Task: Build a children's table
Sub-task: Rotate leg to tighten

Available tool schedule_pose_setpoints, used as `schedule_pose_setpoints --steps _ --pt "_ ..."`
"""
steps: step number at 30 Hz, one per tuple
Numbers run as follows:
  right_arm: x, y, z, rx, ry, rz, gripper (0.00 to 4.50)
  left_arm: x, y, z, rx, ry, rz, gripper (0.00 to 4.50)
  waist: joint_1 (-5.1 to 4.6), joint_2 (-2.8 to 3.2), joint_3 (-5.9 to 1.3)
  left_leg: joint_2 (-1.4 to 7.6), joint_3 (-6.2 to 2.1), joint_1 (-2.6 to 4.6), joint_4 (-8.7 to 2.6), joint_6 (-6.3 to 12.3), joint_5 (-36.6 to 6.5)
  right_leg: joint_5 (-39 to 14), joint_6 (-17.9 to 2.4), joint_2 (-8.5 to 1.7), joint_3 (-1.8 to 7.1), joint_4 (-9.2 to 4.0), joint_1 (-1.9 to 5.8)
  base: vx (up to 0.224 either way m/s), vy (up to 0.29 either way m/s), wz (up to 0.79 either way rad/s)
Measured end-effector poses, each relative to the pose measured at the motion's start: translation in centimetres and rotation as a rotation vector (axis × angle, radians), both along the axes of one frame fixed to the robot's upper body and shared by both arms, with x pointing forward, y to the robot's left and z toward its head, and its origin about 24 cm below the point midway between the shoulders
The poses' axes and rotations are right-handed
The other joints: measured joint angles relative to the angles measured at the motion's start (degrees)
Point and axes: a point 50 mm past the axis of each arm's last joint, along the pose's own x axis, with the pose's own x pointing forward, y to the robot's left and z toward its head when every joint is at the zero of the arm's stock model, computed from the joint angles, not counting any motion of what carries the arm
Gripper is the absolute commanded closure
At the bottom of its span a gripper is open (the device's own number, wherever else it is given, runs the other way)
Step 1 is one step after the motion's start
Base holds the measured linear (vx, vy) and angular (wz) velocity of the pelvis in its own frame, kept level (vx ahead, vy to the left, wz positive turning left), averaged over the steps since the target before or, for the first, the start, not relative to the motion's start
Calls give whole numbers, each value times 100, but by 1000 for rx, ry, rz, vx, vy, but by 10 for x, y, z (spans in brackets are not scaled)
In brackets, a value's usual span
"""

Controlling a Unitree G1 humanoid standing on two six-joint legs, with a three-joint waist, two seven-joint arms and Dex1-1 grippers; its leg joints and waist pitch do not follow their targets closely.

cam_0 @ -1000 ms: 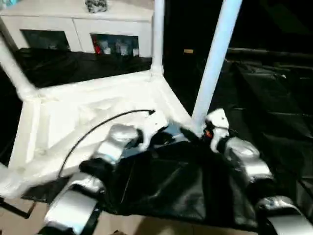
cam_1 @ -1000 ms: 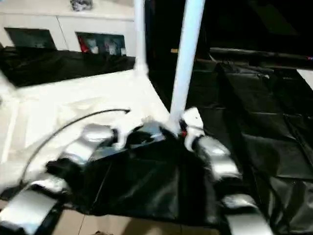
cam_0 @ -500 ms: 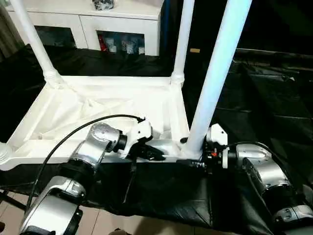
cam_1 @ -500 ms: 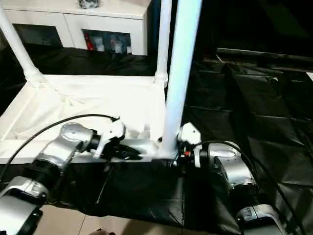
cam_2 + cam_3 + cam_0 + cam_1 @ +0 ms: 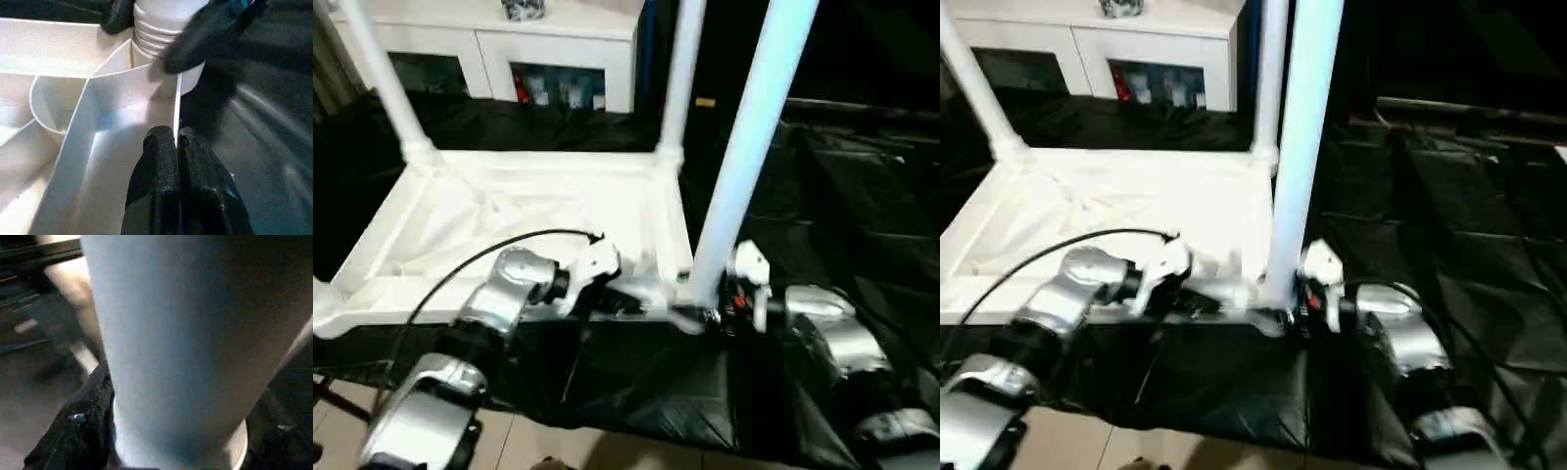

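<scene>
The long white tapered tubular leg (image 5: 744, 157) rises upright at centre frame from the near right corner socket of the upturned white ribbed plastic top (image 5: 538, 220); the right end effector (image 5: 713, 315) straddles its base, fingers apart around it; the left end effector (image 5: 177, 161), pinched together on the top's rim, sits just left.

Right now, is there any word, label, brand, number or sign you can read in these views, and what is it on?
None can be read.
The table top and its legs are plain white, with no print.
The items behind the cabinet's glass doors may bear labels, but they are too small and blurred to read.
</scene>
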Motion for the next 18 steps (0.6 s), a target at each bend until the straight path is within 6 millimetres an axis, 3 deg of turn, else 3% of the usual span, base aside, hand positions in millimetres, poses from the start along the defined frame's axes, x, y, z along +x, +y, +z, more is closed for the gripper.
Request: schedule_pose_setpoints --steps 5,8,9,10,13,16,17,18 --pt "21 12 -4 12 -5 -368 176 11 -25 -2 2 -43 175 450 -97 -7 0 -9 -1 10 1 0 0 -1 1 -8 -1 -2 9 0 0 0" --pt "27 14 -3 12 0 -492 176 13 -38 -2 2 -58 222 450 -100 -9 -2 -13 -1 7 0 0 0 -1 1 -12 -1 -6 10 0 0 0" --pt "28 14 -3 12 -1 -514 176 14 -40 -2 1 -62 232 450 -99 -5 -4 -14 -1 6 0 0 0 0 1 -12 -1 -6 11 0 0 0" --pt "29 16 -3 14 -3 -533 142 14 -42 -2 3 -66 238 450 -98 -3 -6 -14 -1 6 0 0 0 0 1 -12 -1 -5 12 0 0 0" --pt "29 18 -4 21 -21 -561 105 14 -43 -2 4 -80 241 450 -98 1 -8 -13 -3 4 0 1 0 1 0 -12 -2 -4 11 0 0 0" --pt "29 22 -3 35 -32 -557 97 14 -42 -1 2 -84 240 450 -98 4 -8 -13 -3 2 0 1 0 7 -10 -12 -2 -4 9 0 0 0" --pt "29 22 -3 38 -37 -556 69 14 -41 -1 1 -84 234 450 -98 4 -8 -13 -3 0 -1 1 0 14 -21 -12 -2 -4 8 0 0 0" --pt "29 22 -3 42 -37 -545 69 14 -40 -1 0 -83 222 450 -104 4 -8 -13 -3 -2 -2 1 0 14 -21 -12 -3 -4 4 0 0 0"
